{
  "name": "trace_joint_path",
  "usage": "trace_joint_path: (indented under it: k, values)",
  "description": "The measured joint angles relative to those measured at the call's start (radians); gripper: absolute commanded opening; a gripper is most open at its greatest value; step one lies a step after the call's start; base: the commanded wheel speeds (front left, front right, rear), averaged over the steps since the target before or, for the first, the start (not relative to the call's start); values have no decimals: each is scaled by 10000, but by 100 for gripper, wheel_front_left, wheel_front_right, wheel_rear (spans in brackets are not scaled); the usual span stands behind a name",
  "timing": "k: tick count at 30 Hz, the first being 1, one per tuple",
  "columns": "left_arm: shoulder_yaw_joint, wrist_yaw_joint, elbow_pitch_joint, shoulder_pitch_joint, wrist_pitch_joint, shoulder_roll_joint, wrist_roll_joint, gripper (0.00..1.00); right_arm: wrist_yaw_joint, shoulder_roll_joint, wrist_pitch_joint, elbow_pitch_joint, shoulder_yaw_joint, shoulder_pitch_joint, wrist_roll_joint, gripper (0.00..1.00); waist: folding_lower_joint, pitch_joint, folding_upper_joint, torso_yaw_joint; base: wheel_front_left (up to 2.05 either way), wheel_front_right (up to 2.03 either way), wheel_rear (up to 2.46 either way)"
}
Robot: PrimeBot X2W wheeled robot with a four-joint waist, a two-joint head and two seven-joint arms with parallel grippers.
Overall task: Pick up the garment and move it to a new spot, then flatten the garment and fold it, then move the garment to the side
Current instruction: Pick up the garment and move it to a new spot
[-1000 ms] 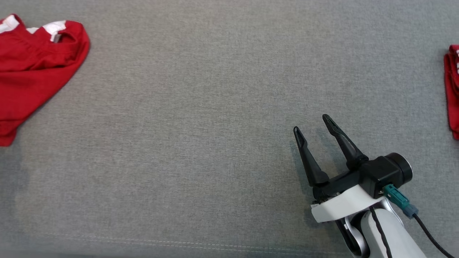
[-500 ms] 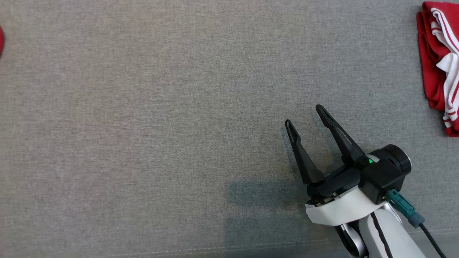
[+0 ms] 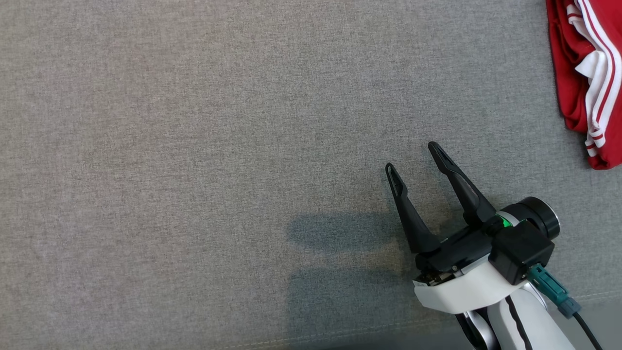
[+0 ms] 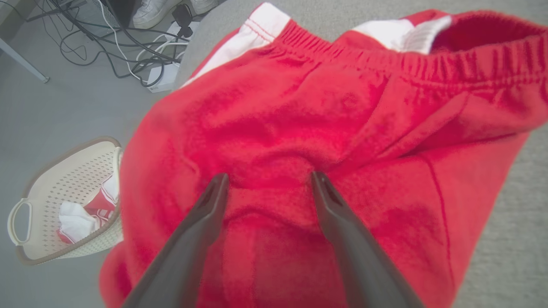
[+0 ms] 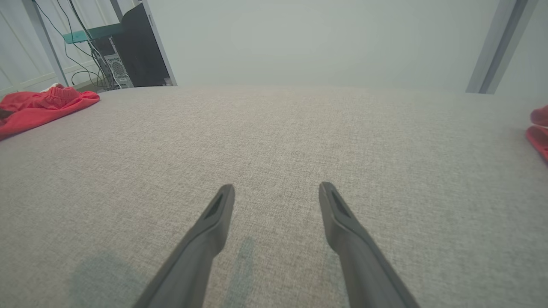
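Observation:
The garment (image 4: pixel 299 107) is a crumpled pair of red shorts with a gathered waistband and white side panels, lying at the edge of the grey cloth surface (image 3: pixel 194 146). My left gripper (image 4: pixel 269 177) stands open right over it, both fingertips down on the red cloth with a ridge of it between them. The right wrist view has the same garment (image 5: pixel 38 107) far off to the left. My right gripper (image 3: pixel 412 156) is open and holds nothing, low over bare grey cloth at the lower right of the head view, and its own wrist view shows the right gripper (image 5: pixel 277 187) from behind.
A folded red garment with white stripes (image 3: pixel 588 73) lies at the surface's far right, its edge (image 5: pixel 539 132) also in the right wrist view. On the floor beside the surface are a cream perforated basket (image 4: pixel 64 201) holding cloth, cables (image 4: pixel 128 47) and a dark computer case (image 5: pixel 137 47).
The head camera has swung right: the crumpled shorts left its picture on the left and the folded garment came further in on the right. My right gripper has stayed open.

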Motion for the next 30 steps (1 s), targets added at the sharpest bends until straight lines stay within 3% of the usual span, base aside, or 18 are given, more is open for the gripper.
trace_joint_path:
  k: [1,2,3,15,18,25,30]
  values:
    - [-79,0,15,-26,40,-40,-36,65,0,2,0,0,2,3,0,100,0,-8,0,-5,0,0,0]
    - [-174,0,2,-38,102,-54,-42,11,0,6,0,-6,0,11,2,100,0,-26,0,-11,0,0,0]
    - [-242,-2,-12,-49,125,-63,-58,0,0,6,0,-6,0,25,2,100,0,-48,0,-13,0,0,0]
    - [-876,0,-1340,-203,-683,-130,-90,0,0,8,0,113,-171,192,190,100,0,-686,0,102,0,0,0]
    - [-895,0,-1862,-489,-830,-259,462,0,0,13,0,209,-278,193,247,100,0,-924,0,128,0,0,0]
    - [418,-2,-3593,-613,-834,-1394,1776,0,0,19,0,535,-562,245,449,100,0,-1593,0,136,0,0,0]
    - [1133,0,-4709,200,-861,-2253,2725,0,0,25,0,721,-692,475,537,100,0,-2006,0,-39,0,0,0]
